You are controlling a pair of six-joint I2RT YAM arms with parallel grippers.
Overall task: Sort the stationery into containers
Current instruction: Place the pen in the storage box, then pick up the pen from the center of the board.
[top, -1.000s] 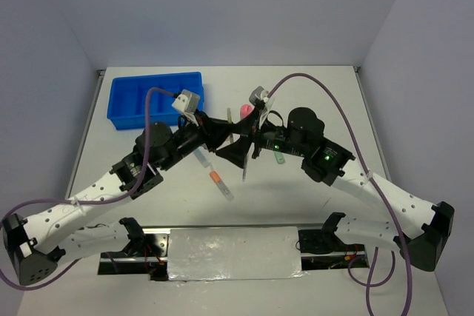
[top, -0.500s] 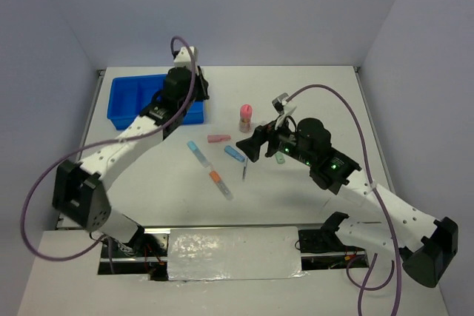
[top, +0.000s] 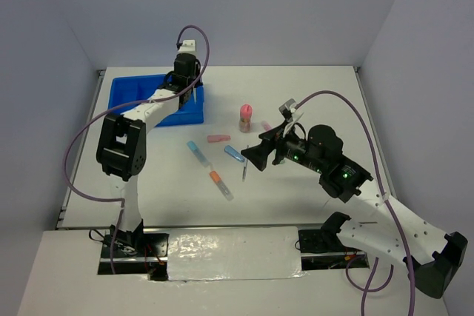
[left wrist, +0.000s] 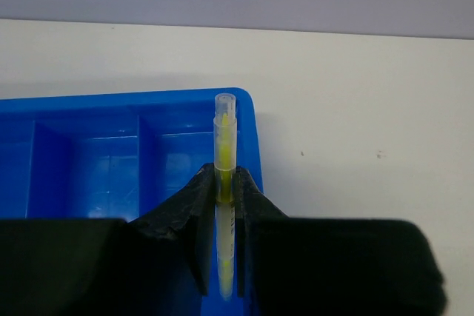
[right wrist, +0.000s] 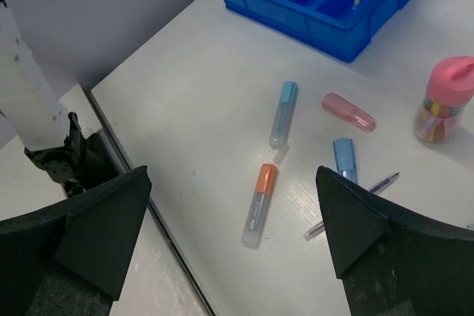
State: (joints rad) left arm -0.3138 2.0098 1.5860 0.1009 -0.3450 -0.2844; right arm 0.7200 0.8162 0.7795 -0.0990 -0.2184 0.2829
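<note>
Left arm (top: 148, 111) stretched to upper left, left fingers (left wrist: 198, 201) pinching yellow pen (left wrist: 224, 135) over blue tray (left wrist: 89, 120). Right fingers (right wrist: 111, 212) wide, mid-frame above tabletop (top: 318, 98).

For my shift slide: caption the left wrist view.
Left end effector shut on yellow pen, over the right end of the blue tray.

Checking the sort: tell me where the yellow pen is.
Top view, upper left of centre: the left gripper holds the yellow pen at the blue tray's right end.
</note>
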